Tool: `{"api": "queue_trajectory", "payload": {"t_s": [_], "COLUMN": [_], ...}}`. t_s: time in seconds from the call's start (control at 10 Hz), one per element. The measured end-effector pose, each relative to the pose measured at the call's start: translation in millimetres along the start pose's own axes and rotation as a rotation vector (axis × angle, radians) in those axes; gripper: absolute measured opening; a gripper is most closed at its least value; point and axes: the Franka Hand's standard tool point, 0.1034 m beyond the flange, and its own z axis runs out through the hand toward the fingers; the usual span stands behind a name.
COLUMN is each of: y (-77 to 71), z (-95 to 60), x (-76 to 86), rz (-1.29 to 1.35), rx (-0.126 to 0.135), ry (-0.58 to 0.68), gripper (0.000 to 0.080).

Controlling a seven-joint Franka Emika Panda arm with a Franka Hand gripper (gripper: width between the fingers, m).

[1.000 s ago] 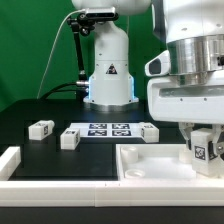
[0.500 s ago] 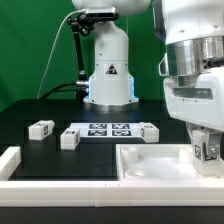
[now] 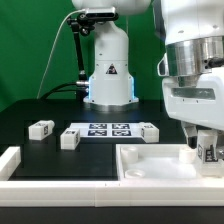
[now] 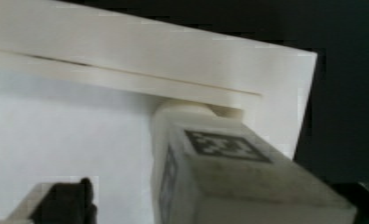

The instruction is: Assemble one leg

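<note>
Leg [image 3: 208, 149] between the open fingers shows its tag [image 4: 225, 147] clearly from the wrist.

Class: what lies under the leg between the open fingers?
The white tray piece lies beneath the leg. Whether they touch cannot be seen, because the leg covers that spot.

A green backdrop [image 3: 30, 50] stands behind the black table [image 3: 92, 160]

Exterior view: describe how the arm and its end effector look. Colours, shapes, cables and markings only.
The arm is glossy white with rounded shells. Its base bears a black triangular sticker and a blue glow. A black cable hangs beside it. A silver-grey band rings the wrist above a boxy white housing. The end effector has two short fingers; one finger looks black in the wrist view.
</note>
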Motion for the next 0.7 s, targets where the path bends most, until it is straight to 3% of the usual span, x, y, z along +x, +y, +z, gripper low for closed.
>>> {"api": "queue_trajectory", "payload": {"t_s": [0.2, 0.4, 0.7], "y": [-1.0, -2.4, -3.3], "z": [-1.7, -5.1, -9.3], "x": [-2.7, -8.5, -8.3], "rz": [-0.244, -0.490, -0.844], "rx": [-0.027, -0.087, -0.143], "ry": [-0.015, -0.042, -0.068], "gripper": [0.0647, 0.0649, 0.0649]}}
